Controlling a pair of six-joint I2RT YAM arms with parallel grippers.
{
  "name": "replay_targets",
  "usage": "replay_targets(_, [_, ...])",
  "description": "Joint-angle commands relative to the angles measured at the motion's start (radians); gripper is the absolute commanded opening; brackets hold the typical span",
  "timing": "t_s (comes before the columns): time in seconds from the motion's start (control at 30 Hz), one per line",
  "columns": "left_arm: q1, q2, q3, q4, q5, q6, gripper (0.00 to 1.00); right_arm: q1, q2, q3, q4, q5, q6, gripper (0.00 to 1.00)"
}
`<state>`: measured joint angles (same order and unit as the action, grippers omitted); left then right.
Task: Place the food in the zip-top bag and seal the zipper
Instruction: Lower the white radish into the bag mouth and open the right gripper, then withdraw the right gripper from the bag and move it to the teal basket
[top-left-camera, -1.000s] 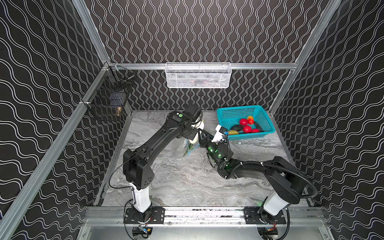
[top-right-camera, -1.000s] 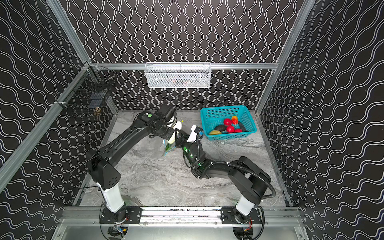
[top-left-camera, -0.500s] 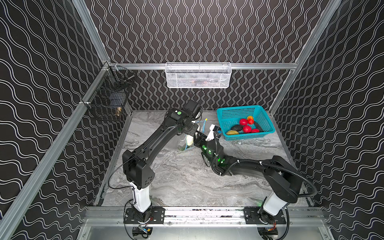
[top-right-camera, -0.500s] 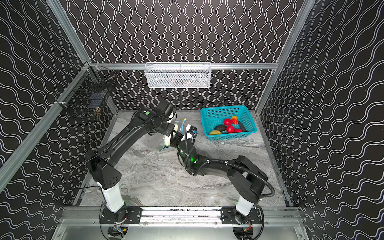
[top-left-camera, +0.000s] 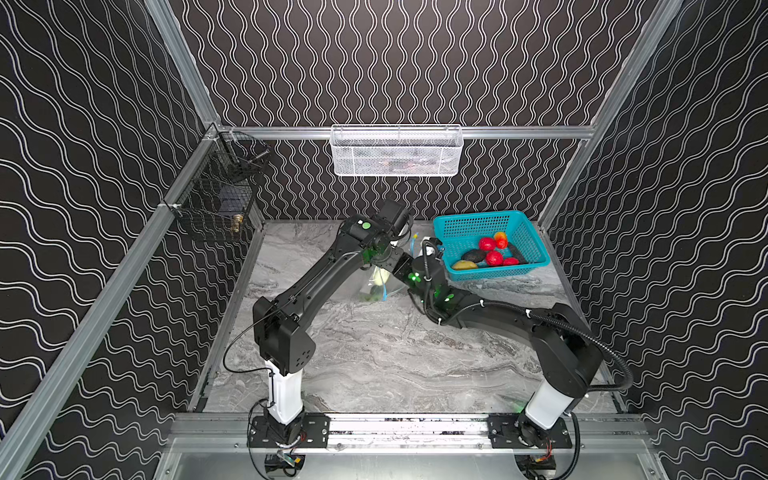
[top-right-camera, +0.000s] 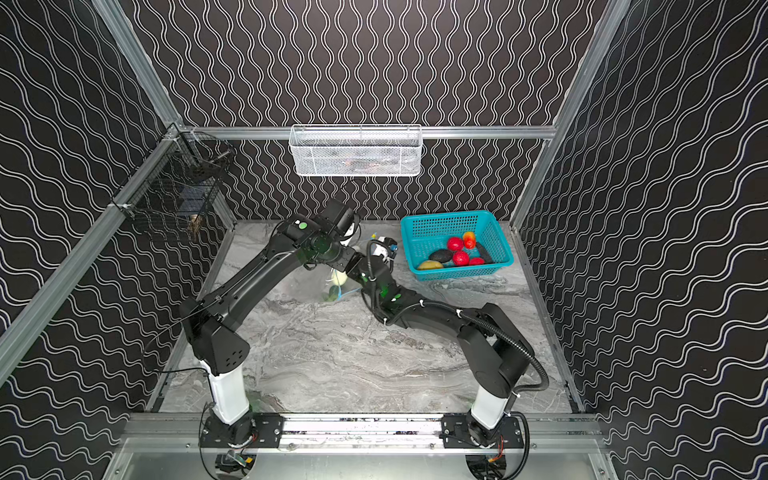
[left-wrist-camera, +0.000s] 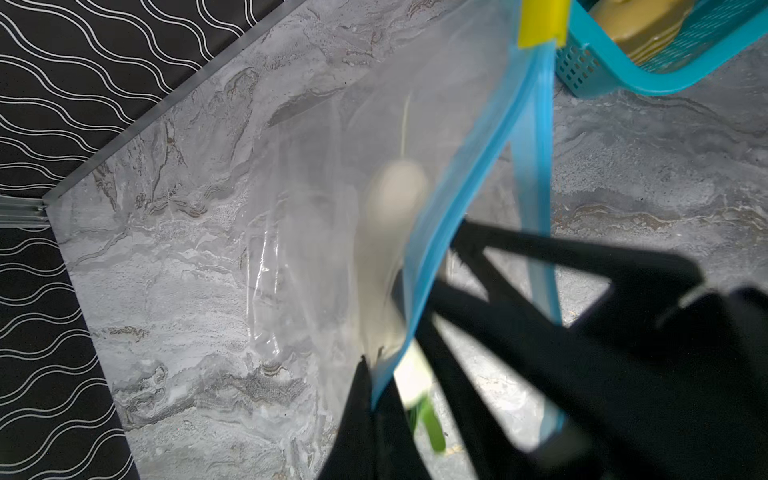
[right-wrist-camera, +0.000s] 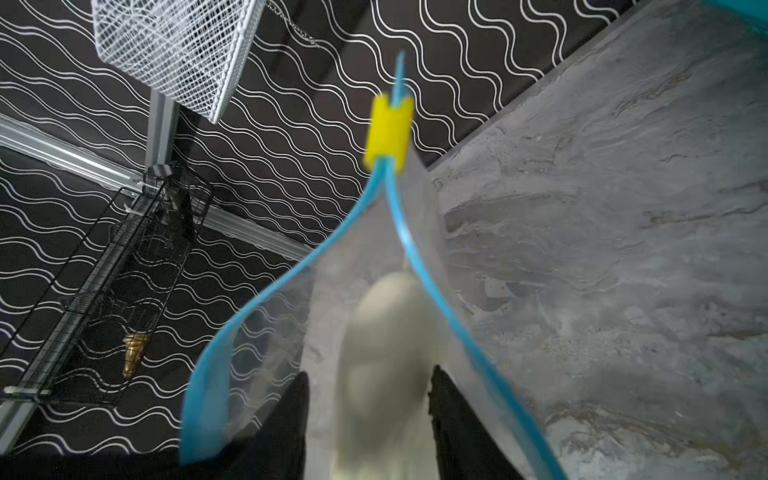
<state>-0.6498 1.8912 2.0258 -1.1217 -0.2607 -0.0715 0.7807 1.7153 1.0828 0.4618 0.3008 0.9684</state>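
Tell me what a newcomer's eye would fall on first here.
The teal basket at the back right of the table stands out, with bright red fruits inside. Beside it, the left arm and right arm meet at a clear zip-top bag. In the right wrist view its blue-edged mouth gapes open from the yellow slider, with a white oblong toy between the right gripper's fingers.
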Motion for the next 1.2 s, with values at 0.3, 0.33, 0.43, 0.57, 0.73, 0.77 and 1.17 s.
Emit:
replay_targets(0.3, [0.008,0.047,0.013,-0.001,-0.083,0.006,0.00,-0.040,-0.181,-0.078,0.064,-0.157,-0.029,0.62])
replay_targets(0.33, [0.009,0.050,0.012,0.000,-0.086,0.011,0.00,-0.040,-0.198,-0.111,0.067,-0.161,-0.025,0.62])
replay_targets(0.43, [0.016,0.052,0.013,0.003,-0.097,0.024,0.00,-0.041,-0.241,-0.129,0.034,-0.160,-0.049,0.65])
replay_targets(0.57, [0.033,0.053,0.033,0.003,-0.106,0.013,0.00,-0.063,-0.268,-0.107,-0.094,-0.147,-0.077,0.75])
replay_targets(0.73, [0.032,0.067,0.040,0.008,-0.207,0.033,0.00,-0.102,-0.310,-0.108,-0.175,-0.165,-0.097,0.88])
replay_targets(0.77, [0.032,0.073,0.048,0.001,-0.195,0.029,0.00,-0.108,-0.312,-0.100,-0.194,-0.159,-0.104,0.90])
replay_targets(1.17, [0.033,0.075,0.110,-0.051,-0.083,0.001,0.00,-0.171,-0.114,0.290,-0.774,0.007,-0.135,1.00])
